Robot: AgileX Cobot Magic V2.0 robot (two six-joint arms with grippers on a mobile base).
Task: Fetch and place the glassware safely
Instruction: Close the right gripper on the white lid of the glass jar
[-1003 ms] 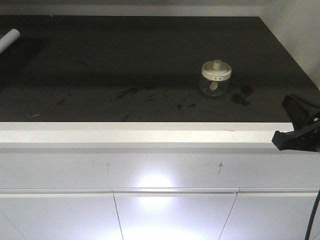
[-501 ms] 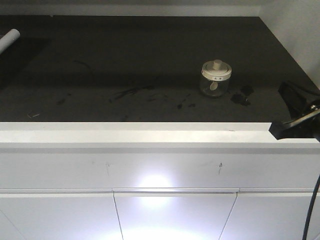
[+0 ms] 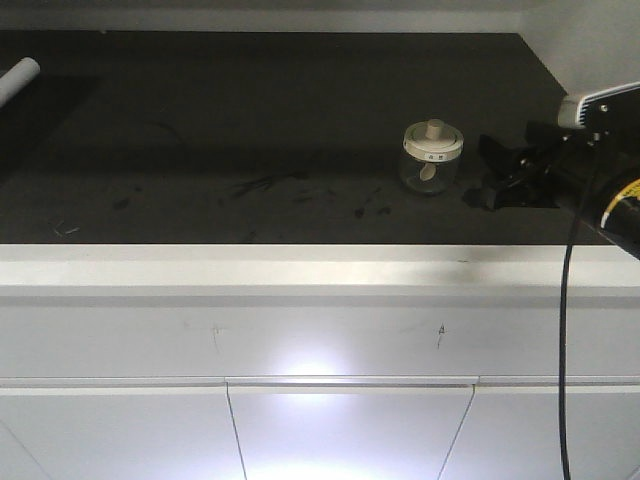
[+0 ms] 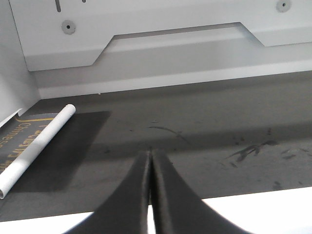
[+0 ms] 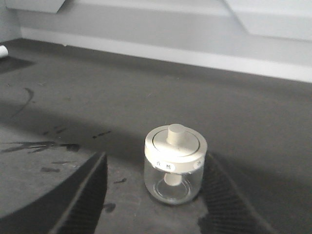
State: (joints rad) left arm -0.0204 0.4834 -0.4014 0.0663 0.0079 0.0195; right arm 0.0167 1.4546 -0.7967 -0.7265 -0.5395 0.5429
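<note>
While the left gripper (image 4: 149, 158) is held short of the front edge of the dark countertop (image 3: 250, 110) with its two fingers pressed together on nothing, the right gripper (image 3: 478, 172) is the one near the action. Its jaws are spread wide and empty.

The glass jar (image 3: 432, 158) stands upright on the right half of the countertop, a bit back from the white front edge (image 3: 300, 265), cream lid on and knob up. From the front, the black fingertips sit just beside the jar's right side. In the right wrist view the jar (image 5: 175, 163) shows up framed between the two fingers (image 5: 83, 195), with a gap on each side, so no contact as far as I can see.

A white tube (image 3: 18, 78) lies way over at the left end, well apart from the jar. Dark scuff marks (image 3: 270, 185) are smeared across the middle of the countertop.
</note>
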